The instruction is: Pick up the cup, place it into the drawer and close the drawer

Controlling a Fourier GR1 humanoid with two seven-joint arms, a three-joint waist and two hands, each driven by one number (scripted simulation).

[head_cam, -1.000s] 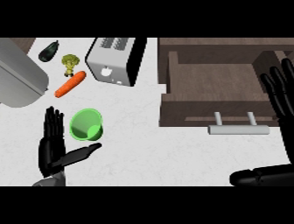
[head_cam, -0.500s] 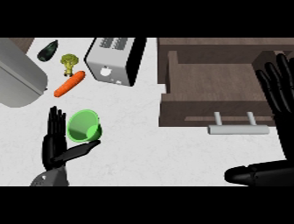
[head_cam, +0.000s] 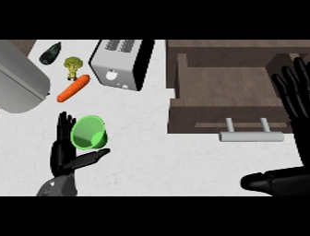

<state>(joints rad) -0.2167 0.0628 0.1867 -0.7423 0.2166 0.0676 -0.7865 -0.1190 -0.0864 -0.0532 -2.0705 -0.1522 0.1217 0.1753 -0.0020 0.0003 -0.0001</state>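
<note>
A green cup (head_cam: 89, 132) stands upright on the white counter, its mouth facing the view. My left hand (head_cam: 63, 156) is right beside it, straight fingers (head_cam: 66, 126) along the cup's left side and the thumb (head_cam: 92, 158) stretched out under it; the hand is open. The brown drawer (head_cam: 226, 90) stands pulled open at the upper right, with its grey handle (head_cam: 249, 135) on the front panel. Over the drawer's right edge my right hand (head_cam: 306, 103) stays open, fingers pointing up.
A silver toaster (head_cam: 120, 62) stands behind the cup, with a carrot (head_cam: 73, 87), a broccoli (head_cam: 73, 66) and a dark vegetable (head_cam: 50, 53) to its left. A large grey metal vessel (head_cam: 8, 80) fills the far left. My right thumb (head_cam: 283, 182) crosses the lower right corner.
My left hand has slid a little up and right, closing in on the cup's side. The right hand has drifted slightly left over the drawer. The cup has stayed put.
</note>
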